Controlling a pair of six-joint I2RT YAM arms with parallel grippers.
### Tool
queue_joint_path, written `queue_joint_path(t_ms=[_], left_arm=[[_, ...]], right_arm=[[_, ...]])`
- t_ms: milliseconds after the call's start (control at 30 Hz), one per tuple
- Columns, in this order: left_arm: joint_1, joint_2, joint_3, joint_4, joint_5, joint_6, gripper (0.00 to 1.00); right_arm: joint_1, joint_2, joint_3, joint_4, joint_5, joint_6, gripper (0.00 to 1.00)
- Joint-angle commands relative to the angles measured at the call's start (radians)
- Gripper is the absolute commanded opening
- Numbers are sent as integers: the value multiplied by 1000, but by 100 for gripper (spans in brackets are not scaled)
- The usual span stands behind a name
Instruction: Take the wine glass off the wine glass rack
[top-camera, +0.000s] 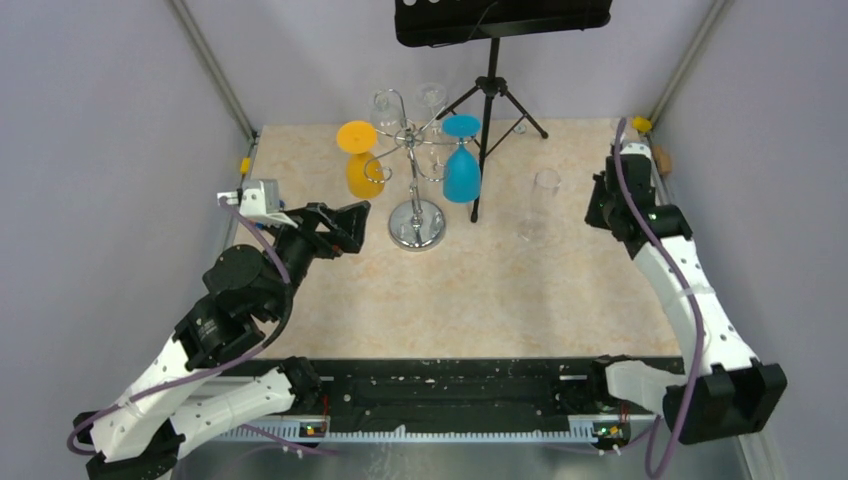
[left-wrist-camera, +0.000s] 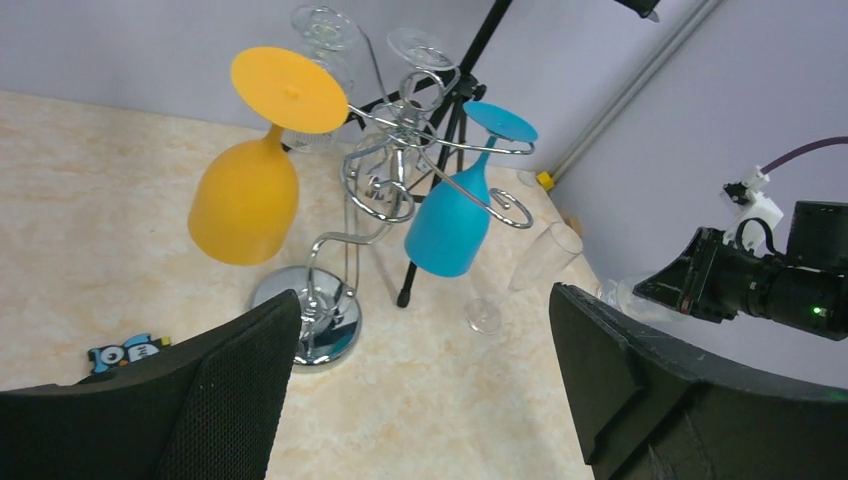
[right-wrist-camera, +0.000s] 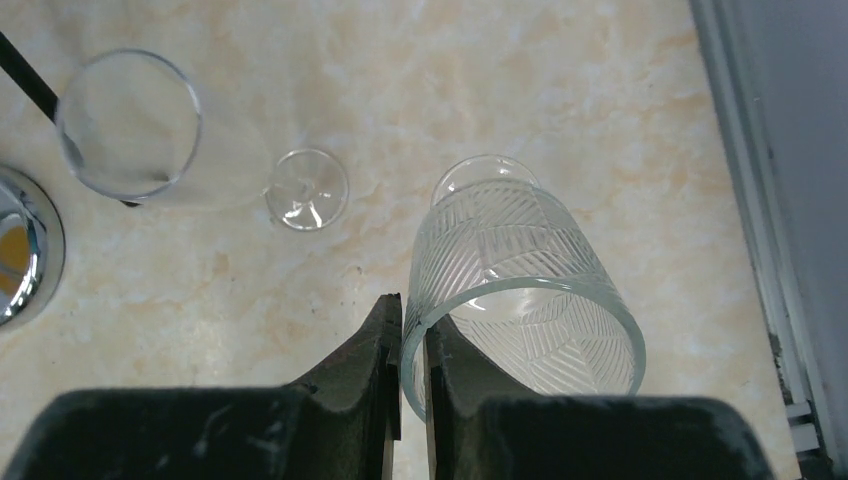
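Observation:
The chrome wine glass rack (top-camera: 415, 140) stands at the back middle of the table on a round base (left-wrist-camera: 310, 315). An orange wine glass (top-camera: 362, 170) (left-wrist-camera: 245, 200) hangs upside down on its left hooks and a blue wine glass (top-camera: 461, 170) (left-wrist-camera: 450, 225) on its right. Two clear glasses (top-camera: 388, 105) hang at the back. My left gripper (top-camera: 345, 225) (left-wrist-camera: 425, 330) is open and empty, just left of the base and high, about level with the orange glass. Far right, my right gripper (top-camera: 610, 195) (right-wrist-camera: 413, 325) is shut on the wall of a patterned clear tumbler (right-wrist-camera: 520, 270).
A black tripod (top-camera: 490, 100) stands right behind the rack, one leg reaching the table beside the blue glass. A clear stemmed glass (top-camera: 545, 200) (right-wrist-camera: 128, 125) stands on the table between the rack and my right arm. A small sticker (left-wrist-camera: 125, 353) lies left of the rack base.

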Motion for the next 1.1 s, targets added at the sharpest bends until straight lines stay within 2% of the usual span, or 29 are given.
queue_joint_path(t_ms=[0, 233, 400, 700, 1067], left_arm=[[2, -18, 23, -1, -119, 76, 97], [2, -15, 28, 36, -215, 171, 99], [2, 9, 24, 79, -339, 232, 99], [8, 22, 17, 100, -354, 268, 99], [22, 48, 24, 88, -350, 256, 99]], right_arm=[[-35, 103, -26, 63, -177, -40, 0], [-46, 226, -29, 106, -201, -21, 0], [-55, 275, -47, 174, -166, -20, 0], [-66, 405, 6, 197, -190, -26, 0], [-97, 472, 49, 190, -253, -56, 0]])
